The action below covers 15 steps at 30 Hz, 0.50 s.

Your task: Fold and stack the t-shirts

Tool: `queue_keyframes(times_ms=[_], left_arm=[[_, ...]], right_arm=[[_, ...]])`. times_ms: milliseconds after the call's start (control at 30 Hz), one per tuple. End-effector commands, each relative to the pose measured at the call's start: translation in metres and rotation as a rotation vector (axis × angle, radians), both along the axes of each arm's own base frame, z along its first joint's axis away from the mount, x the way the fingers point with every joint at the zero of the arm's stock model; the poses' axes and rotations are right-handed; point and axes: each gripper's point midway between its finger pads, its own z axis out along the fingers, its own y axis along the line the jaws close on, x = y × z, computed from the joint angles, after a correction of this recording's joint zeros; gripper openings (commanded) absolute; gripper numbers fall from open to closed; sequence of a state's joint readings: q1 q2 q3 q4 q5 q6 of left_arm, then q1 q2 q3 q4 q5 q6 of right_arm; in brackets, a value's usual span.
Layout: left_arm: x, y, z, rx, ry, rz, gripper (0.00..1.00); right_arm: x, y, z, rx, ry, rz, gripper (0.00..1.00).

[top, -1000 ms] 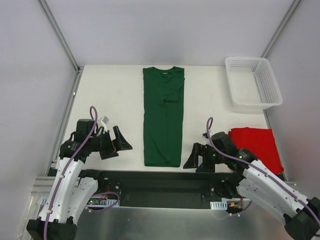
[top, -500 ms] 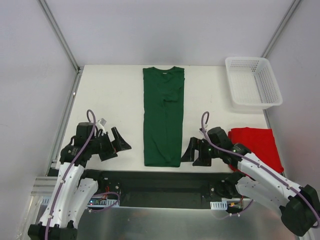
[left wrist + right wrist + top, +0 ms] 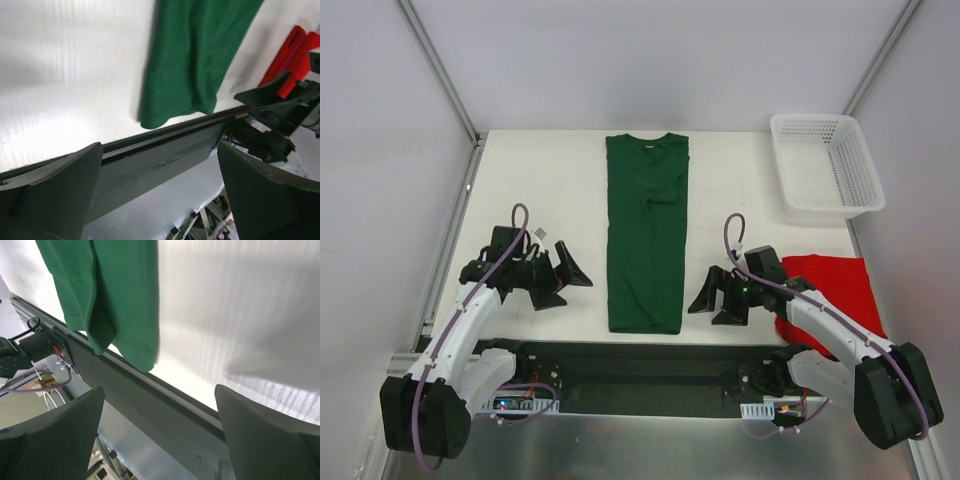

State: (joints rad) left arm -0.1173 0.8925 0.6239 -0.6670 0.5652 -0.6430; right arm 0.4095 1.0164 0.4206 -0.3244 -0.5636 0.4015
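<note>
Left gripper and right gripper were spread wide, holding nothing, on either side of the green t-shirt. It lay as a long strip down the middle of the table. Both wrist views cut off all but its hem. The right arm hid part of the red t-shirt, below the basket.

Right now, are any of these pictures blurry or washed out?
Top view: sharp and evenly lit, green shirt crisp. Left wrist: table glares white, and the shirt's edge looks smeared. Right wrist: the same white glare, with a soft grey shadow on the right.
</note>
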Motion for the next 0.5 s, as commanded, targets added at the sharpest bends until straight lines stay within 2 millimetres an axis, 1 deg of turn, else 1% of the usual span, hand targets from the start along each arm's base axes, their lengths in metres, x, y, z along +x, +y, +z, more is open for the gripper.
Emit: queue_keyframes(times_ms=[0,67,100,167,200,233,300,367,433,467], left_arm=[[0.022,-0.025,0.038,-0.147,-0.127,-0.055,0.99],[0.025,-0.027,0.048,-0.157,-0.168,-0.063,0.99],[0.028,-0.029,0.058,-0.168,-0.210,-0.070,0.99],[0.028,-0.030,0.069,-0.179,-0.252,-0.082,0.99],[0.027,-0.030,0.077,-0.180,-0.300,-0.086,0.99],[0.030,-0.026,0.079,-0.157,-0.330,-0.069,0.99],[0.029,-0.024,0.085,-0.150,-0.373,-0.049,0.99],[0.029,-0.023,0.088,-0.136,-0.424,-0.071,0.99],[0.032,-0.023,0.087,-0.136,-0.444,-0.070,0.99],[0.032,-0.022,0.080,-0.134,-0.428,-0.049,0.99]], right_arm=[[0.018,0.014,0.031,0.074,-0.101,0.067,0.96],[0.020,0.016,0.035,0.081,-0.098,0.073,0.96],[0.021,0.017,0.038,0.083,-0.097,0.076,0.96],[0.022,0.018,0.040,0.087,-0.099,0.078,0.96],[0.022,0.018,0.040,0.086,-0.103,0.081,0.96],[0.022,0.018,0.040,0.083,-0.103,0.080,0.96],[0.021,0.017,0.037,0.076,-0.094,0.088,0.96],[0.020,0.017,0.033,0.070,-0.076,0.090,0.96],[0.018,0.017,0.030,0.065,-0.063,0.093,0.96],[0.018,0.017,0.029,0.064,-0.059,0.092,0.96]])
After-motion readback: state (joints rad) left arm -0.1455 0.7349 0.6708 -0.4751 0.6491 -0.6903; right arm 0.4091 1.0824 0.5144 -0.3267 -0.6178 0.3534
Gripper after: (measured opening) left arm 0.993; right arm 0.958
